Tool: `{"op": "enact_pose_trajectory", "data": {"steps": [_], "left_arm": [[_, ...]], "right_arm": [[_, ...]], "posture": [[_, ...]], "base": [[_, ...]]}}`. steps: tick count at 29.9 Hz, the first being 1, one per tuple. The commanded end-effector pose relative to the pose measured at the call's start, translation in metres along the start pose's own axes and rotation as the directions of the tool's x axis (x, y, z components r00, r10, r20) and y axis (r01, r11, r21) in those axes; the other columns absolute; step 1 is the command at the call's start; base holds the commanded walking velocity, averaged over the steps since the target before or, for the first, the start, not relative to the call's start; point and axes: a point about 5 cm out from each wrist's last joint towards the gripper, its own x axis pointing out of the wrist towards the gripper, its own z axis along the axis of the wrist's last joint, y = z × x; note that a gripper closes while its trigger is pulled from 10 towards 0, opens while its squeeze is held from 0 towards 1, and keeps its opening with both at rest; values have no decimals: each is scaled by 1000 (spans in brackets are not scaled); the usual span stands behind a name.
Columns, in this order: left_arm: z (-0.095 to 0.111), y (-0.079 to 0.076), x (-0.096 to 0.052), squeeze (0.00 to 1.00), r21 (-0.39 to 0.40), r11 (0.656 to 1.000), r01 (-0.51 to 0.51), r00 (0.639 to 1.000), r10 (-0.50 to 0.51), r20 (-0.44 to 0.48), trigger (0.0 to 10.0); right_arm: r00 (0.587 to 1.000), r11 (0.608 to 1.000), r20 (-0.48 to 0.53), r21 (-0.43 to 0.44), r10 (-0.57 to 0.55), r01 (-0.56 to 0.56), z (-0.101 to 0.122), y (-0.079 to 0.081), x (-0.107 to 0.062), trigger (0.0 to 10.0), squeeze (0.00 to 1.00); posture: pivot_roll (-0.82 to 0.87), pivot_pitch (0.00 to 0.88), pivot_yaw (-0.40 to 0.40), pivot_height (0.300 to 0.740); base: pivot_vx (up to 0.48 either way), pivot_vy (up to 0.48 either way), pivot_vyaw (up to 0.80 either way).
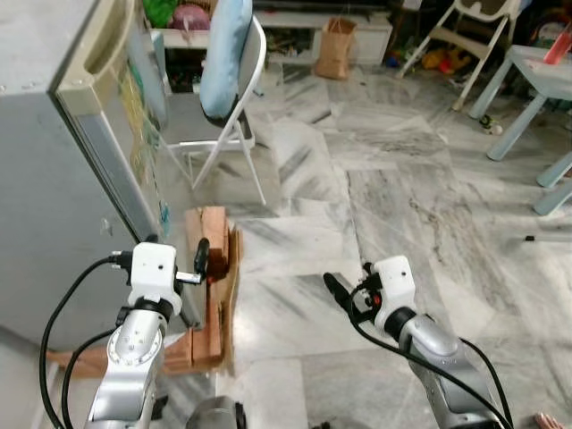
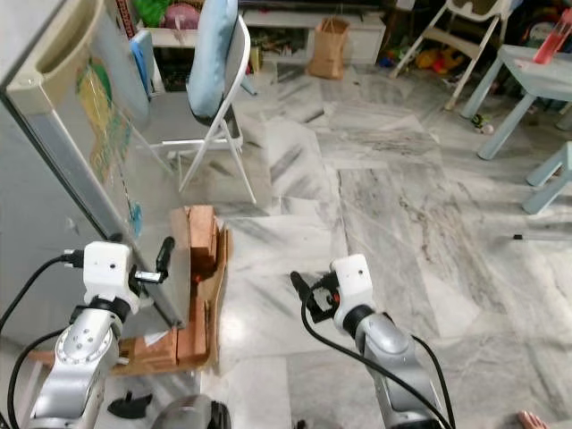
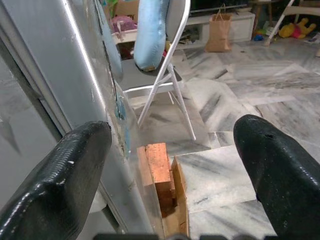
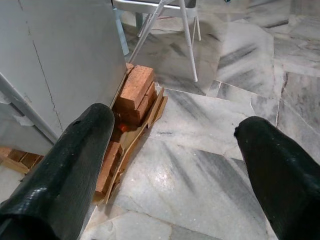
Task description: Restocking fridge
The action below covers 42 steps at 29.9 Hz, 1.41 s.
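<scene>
The grey fridge (image 1: 54, 179) stands at my left with its door shut and stickers on the front. It rests on orange bricks (image 1: 213, 241) and a cardboard sheet. My left gripper (image 1: 198, 261) is raised at the fridge's lower front corner, above the bricks. In the left wrist view its fingers (image 3: 75, 170) are spread wide, one close against the door face, with nothing between them. My right gripper (image 1: 349, 281) hovers open over the marble floor, to the right of the bricks (image 4: 135, 90) and holding nothing.
A white folding chair (image 1: 234, 134) with a blue cushion (image 1: 228, 54) stands just past the fridge. Farther back are a paper bag (image 1: 335, 49), a low shelf and a high chair (image 1: 465, 36). A light-blue table (image 1: 536, 80) is at the far right.
</scene>
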Motion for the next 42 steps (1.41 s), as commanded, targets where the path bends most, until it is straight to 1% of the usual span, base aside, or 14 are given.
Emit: {"op": "enact_pose_trajectory", "data": {"steps": [1,8,10,11,12,16,18,20,23,27,32,34,37,42], "left_arm": [[4,0,4,0,17,1000,-6,1000,6,14,10000],[4,4,8,0,35,998,-59,998,59,17,10000],[4,5,13,0,48,996,-81,997,81,11,10000],[4,6,15,0,50,994,-100,995,99,10,10000],[4,9,20,0,36,991,-128,992,128,2,10000],[7,7,31,0,23,993,-117,993,117,17,10000],[9,10,38,0,35,990,-139,990,139,13,10000],[10,11,41,0,41,988,-148,989,148,16,10000],[15,21,50,0,62,976,-210,978,209,25,10000],[15,25,48,0,44,976,-211,977,211,20,10000],[-1,24,30,0,62,979,-196,980,197,-13,10000],[-5,27,26,0,82,972,-220,975,222,-23,10000],[-4,30,27,0,65,971,-230,972,232,-20,10000],[6,30,42,0,64,970,-236,972,236,10,10000]], "right_arm": [[1000,1000,13,-12,1,-1,4,-1,-1,10000,0],[1000,1000,13,-19,5,-5,4,0,-2,10000,0],[999,998,22,-60,22,-21,8,3,-2,10000,0],[998,996,55,-82,25,-21,14,4,-1,10000,0],[991,997,131,-74,30,-20,26,7,0,10000,0],[980,998,196,-60,30,-18,39,8,1,10000,0],[982,998,187,-65,29,-17,37,8,1,10000,0],[982,998,187,-65,28,-17,37,8,1,10000,0],[981,998,191,-64,25,-13,37,8,1,10000,0],[980,998,198,-64,25,-13,37,8,0,10000,0],[981,998,192,-59,15,-4,34,7,0,10000,0],[982,998,190,-59,20,-9,33,8,0,10000,0],[981,998,192,-59,24,-12,34,9,0,10000,0],[979,998,199,-65,35,-22,36,11,3,10000,0]], "posture": [[82,52,-21,740],[82,55,-19,740],[80,57,-21,740],[79,58,-21,740],[75,59,-21,740],[71,59,-21,740],[73,59,-20,740],[74,60,-20,740],[66,62,-15,740],[64,61,-12,740],[77,66,-12,740],[80,67,-13,740],[88,66,-18,740],[85,62,-20,740]], "base": [[0,0,0],[0,0,0],[0,0,0],[0,0,0],[0,0,0],[0,0,0],[0,0,0],[0,0,0],[0,0,0],[0,0,0],[0,0,0],[0,0,0],[0,0,0],[0,0,0]]}}
